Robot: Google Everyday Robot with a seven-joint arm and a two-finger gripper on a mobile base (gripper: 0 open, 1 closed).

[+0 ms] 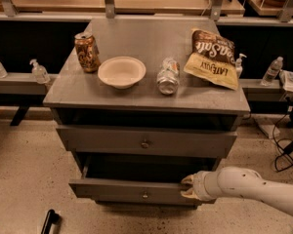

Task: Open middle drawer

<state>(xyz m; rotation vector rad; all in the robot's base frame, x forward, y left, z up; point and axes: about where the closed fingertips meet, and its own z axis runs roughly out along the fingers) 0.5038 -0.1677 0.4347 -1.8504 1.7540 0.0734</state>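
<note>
Middle drawer [112,190] stands pulled out below the shut top drawer [107,139], its dark interior exposed. Claw [187,187] sits at the right end of the drawer's front, clamped over the top edge, one tip inside and one outside. Worktop [136,95] carries a can [87,51], bowl [121,71], lying can [168,76] and chip bag [211,58].

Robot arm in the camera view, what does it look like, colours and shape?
The arm is a thick, smooth white tube with a rounded bulge, ending in a pale cream pincer at the right end of the middle drawer. No cables show.
</note>
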